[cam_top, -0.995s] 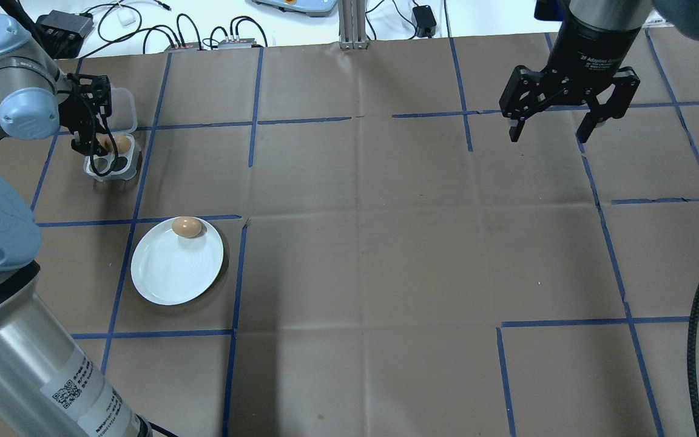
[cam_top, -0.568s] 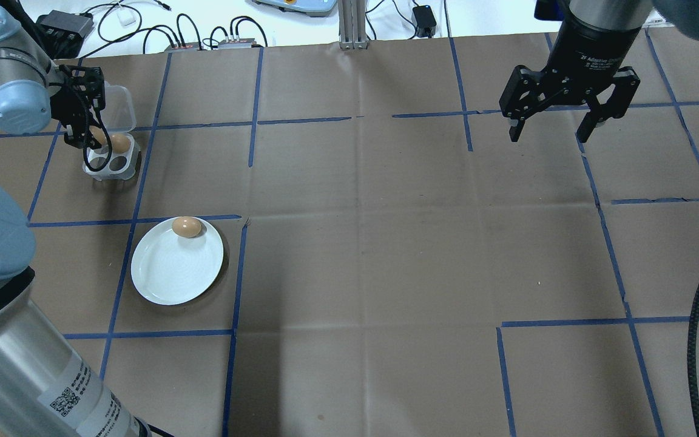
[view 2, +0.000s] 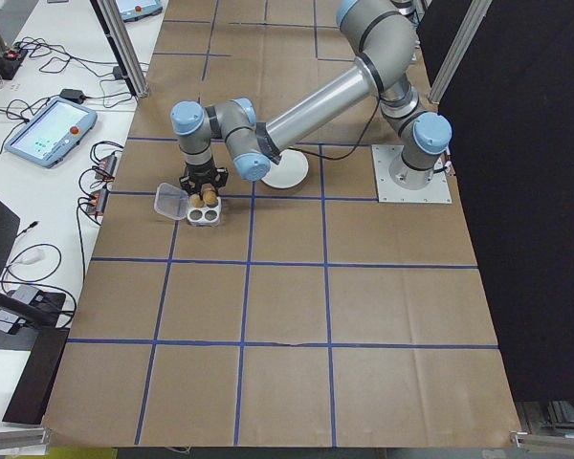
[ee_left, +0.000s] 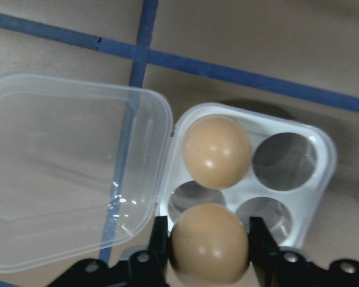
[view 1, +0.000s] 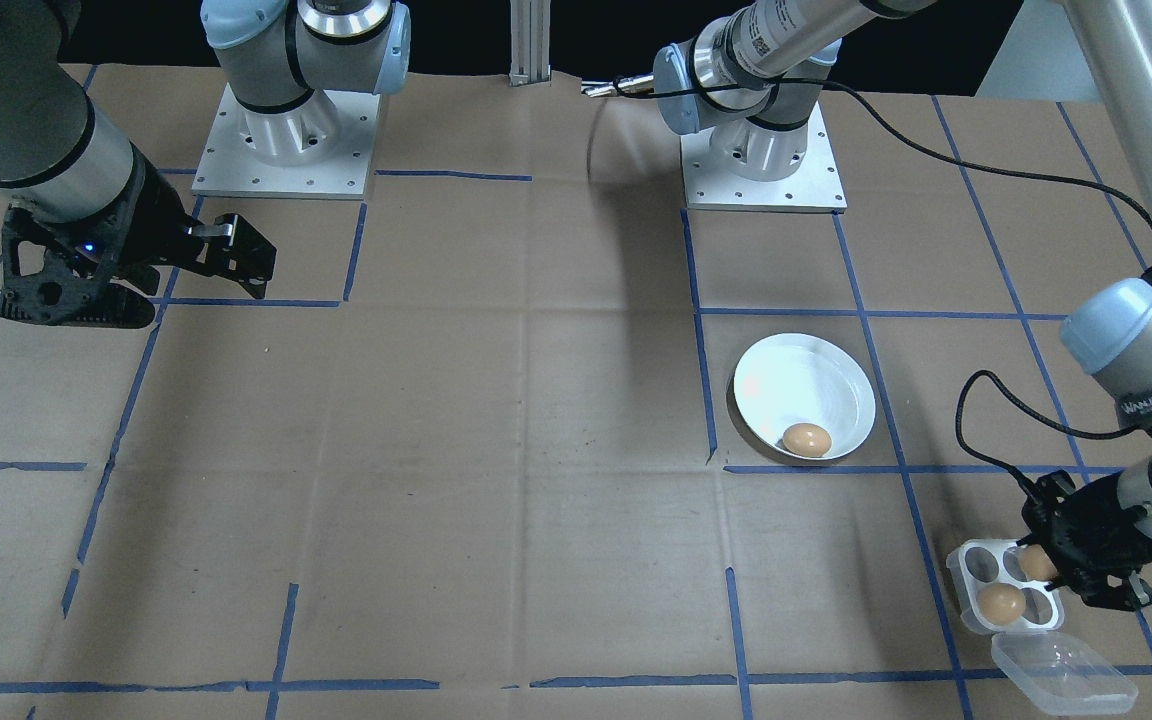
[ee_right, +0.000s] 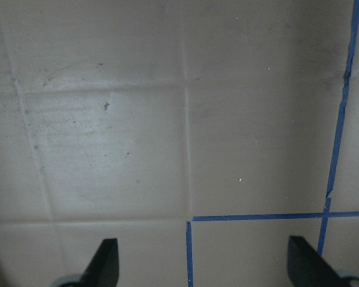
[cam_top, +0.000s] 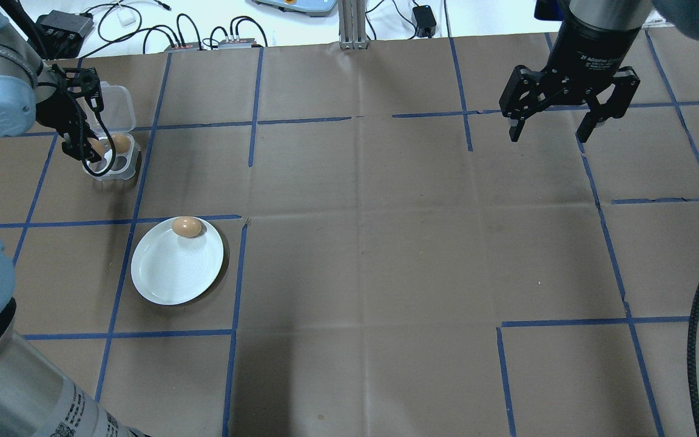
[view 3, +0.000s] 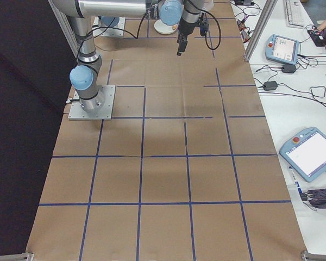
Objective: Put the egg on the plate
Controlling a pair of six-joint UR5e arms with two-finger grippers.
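Over on the left side of the bench (cam_top: 349,273), close to its far corner, the left tool (ee_left: 206,254) has its two fingers clamped on a brown egg (ee_left: 209,242), holding it just above the clear four-hole egg tray (ee_left: 323,155). A second egg (ee_left: 217,152) sits in one hole of that tray, and the other three holes are bare. The tray's clear lid (ee_left: 72,173) lies flung open flat on the far side, its hinge edge touching the tray. A blue tape line (cam_top: 143,158) runs just beside the tray's right edge.

Nearer the robot, well apart from the tray, the white plate (cam_top: 167,276) sits inside a taped square, its far rim almost on the tape line. One egg on the plate (cam_top: 187,227) rests right by that far rim, so most of the plate's surface is bare.

From the plate rightward the brown paper is open bench, with only tape lines crossing it.

At the far right the right tool (cam_top: 548,135) hangs above the bench with its fingers spread wide, gripping nothing. A black cable (cam_top: 698,328) curves along the right edge.
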